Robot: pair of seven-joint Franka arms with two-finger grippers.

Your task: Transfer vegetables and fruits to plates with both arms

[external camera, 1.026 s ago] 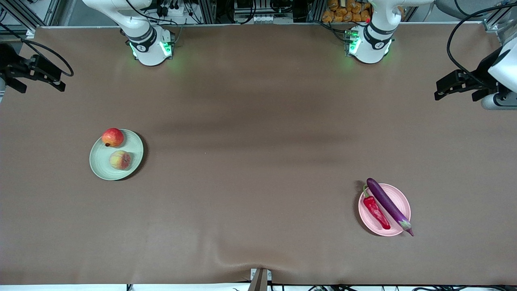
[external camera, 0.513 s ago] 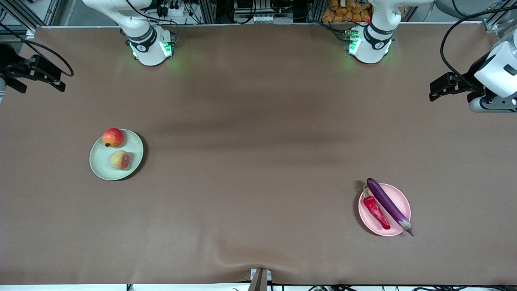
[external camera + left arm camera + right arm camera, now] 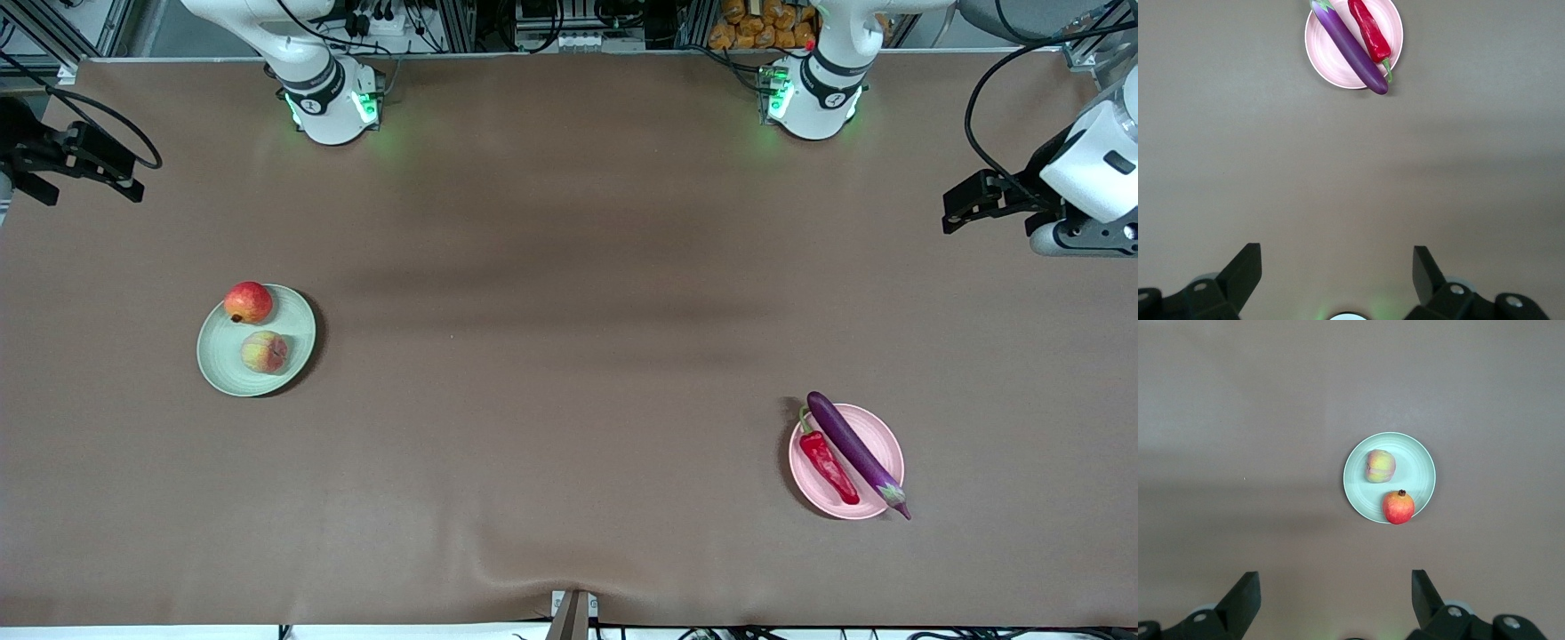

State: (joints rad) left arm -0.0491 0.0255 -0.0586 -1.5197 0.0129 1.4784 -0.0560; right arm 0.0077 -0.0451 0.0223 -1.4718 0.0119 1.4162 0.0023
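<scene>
A pale green plate toward the right arm's end holds a red apple-like fruit and a peach. A pale pink plate toward the left arm's end, nearer the front camera, holds a purple eggplant and a red chili side by side. My left gripper is open and empty, high over the table's edge at its own end. My right gripper is open and empty, high at its own end. The left wrist view shows the eggplant and chili. The right wrist view shows the peach and apple.
The brown table cover stretches bare between the two plates. The arm bases stand at the robots' edge, with cables and equipment past it.
My left arm's wrist has lowered slightly. The right arm, plates, fruits and vegetables have not moved.
</scene>
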